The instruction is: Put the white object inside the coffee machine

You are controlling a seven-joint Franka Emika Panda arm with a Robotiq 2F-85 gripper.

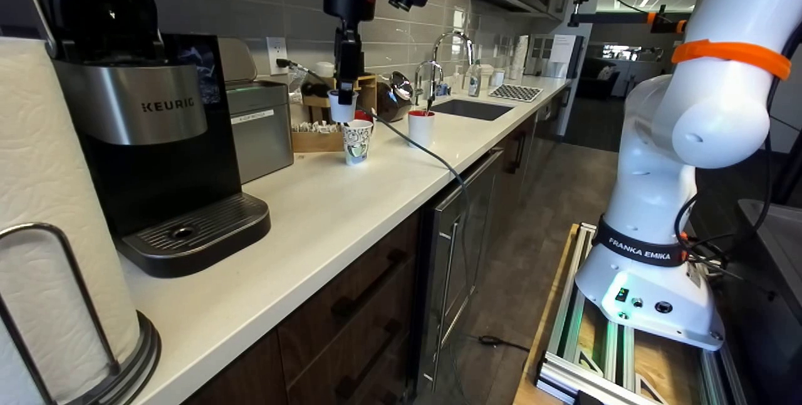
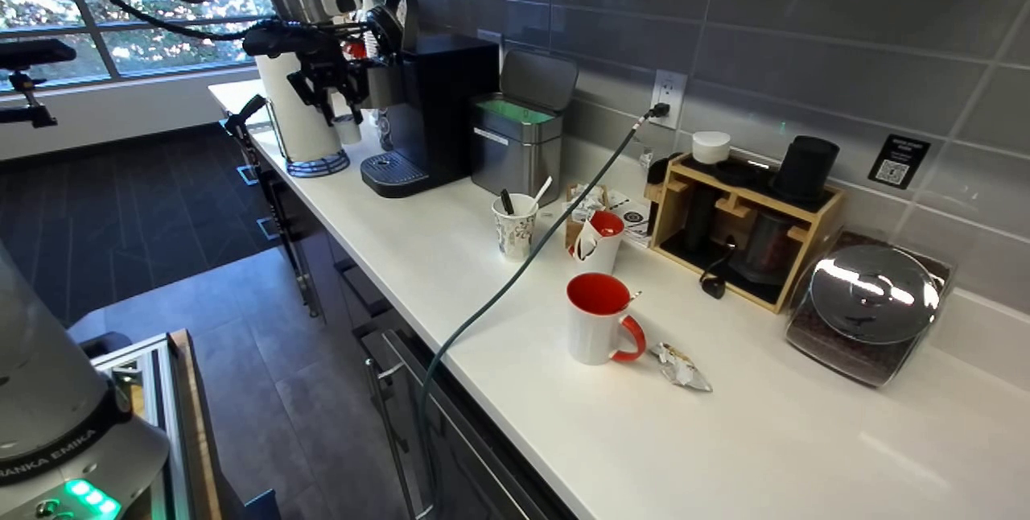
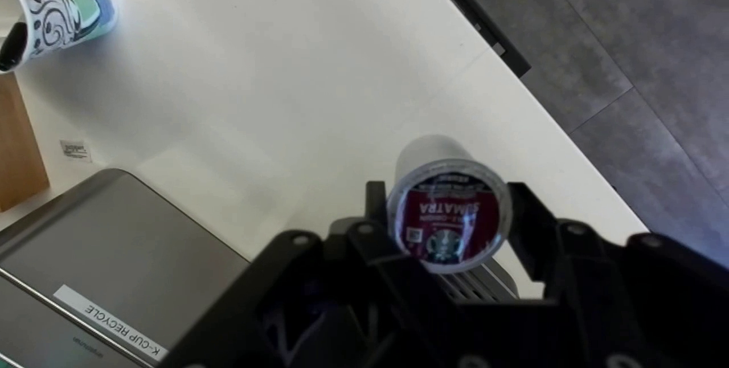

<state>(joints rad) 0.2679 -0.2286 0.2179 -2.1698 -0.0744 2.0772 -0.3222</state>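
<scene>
White pod [image 3: 449, 220] gripped in hand [image 3: 444, 205], coffee machine [image 1: 141, 104] with top raised, patterned cup [image 2: 515, 234] holding slender sticks [image 2: 506, 202]

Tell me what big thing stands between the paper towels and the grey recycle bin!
The black coffee machine: both exterior views show it between the paper-towel roll and the grey bin.
</scene>
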